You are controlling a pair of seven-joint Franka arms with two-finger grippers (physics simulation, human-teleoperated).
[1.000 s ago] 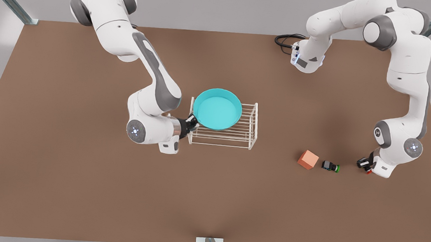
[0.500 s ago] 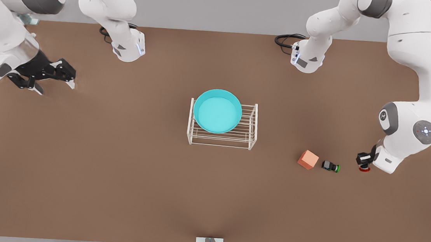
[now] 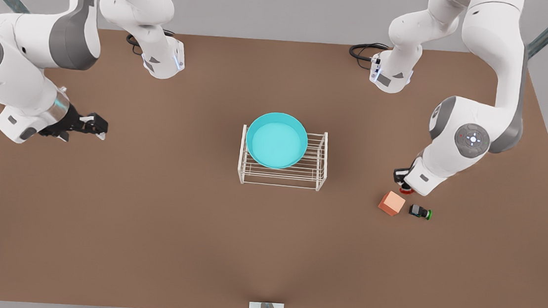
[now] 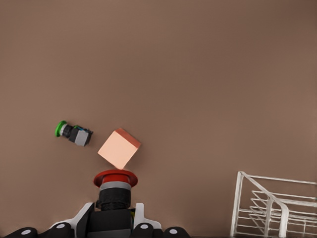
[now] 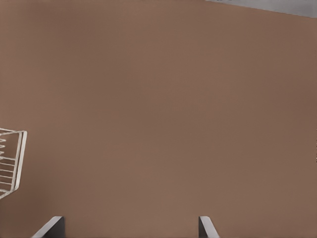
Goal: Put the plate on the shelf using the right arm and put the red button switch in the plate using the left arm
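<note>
Front view has my left gripper (image 3: 403,181) on the front view's right, raised over the brown table (image 3: 149,222) and clenched on the red button switch (image 3: 405,190). From there I see little more than the red cap poking out below my wrist, just above the orange cube (image 3: 391,203) in the picture, with the green-capped switch (image 3: 420,212) beside the cube toward the front view's right.

My left wrist view shows the switch (image 4: 115,188) better: a short black body with a pale grey collar and a wide, round, glossy red cap at the far end. My fingers (image 4: 140,218) flank the black body on both sides. Its long axis runs straight out from my gripper (image 4: 114,220), cap leading, pointing away from my palm toward the cube (image 4: 119,148) lying beyond it. The green-capped switch (image 4: 73,133) lies on its side on the table near the cube.

The plate (image 3: 276,140), a round, shallow, glossy turquoise dish with a low rim, sits on the top tier of the white wire shelf (image 3: 320,165) at mid-table, toward the shelf's end on the front view's left, its rim overhanging the far edge slightly.

My right gripper (image 3: 89,125) hangs at the front view's left, well apart from the shelf, released and holding nothing; my right wrist view shows its fingertips (image 5: 49,227) spread wide over bare table, with a corner of the shelf (image 5: 12,161) at the edge.
</note>
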